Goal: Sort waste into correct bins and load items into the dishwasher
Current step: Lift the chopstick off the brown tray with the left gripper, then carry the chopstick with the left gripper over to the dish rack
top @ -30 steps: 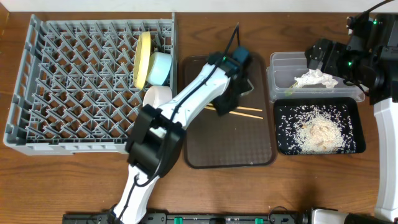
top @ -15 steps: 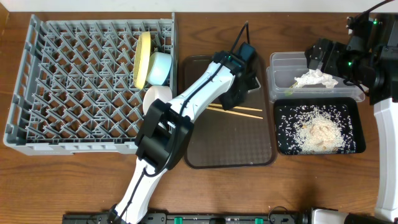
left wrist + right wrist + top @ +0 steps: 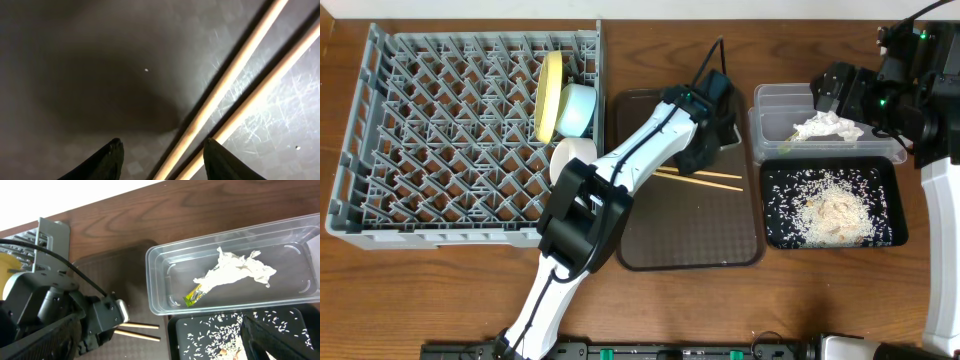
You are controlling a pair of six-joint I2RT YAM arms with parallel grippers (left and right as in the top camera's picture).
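Half expecting left gripper point(image 3: 164, 146), fingers apart, pinching one of the chopsticks point(image 3: 223, 82) and flicking away the 3 o'clock one.

The work surface was a wooden table point(image 3: 440, 290), dark brown, with the grain running left to right in the overhead view. The wood reached the left and right edges of that view. In the right wrist view the table edge ran diagonally across the upper left. Beyond it lay a plain white area point(image 3: 50, 195); whether wall or floor could not be told. Lighting was even and came from above. Shadows on the wood were short and soft, and the finish showed a dull sheen.
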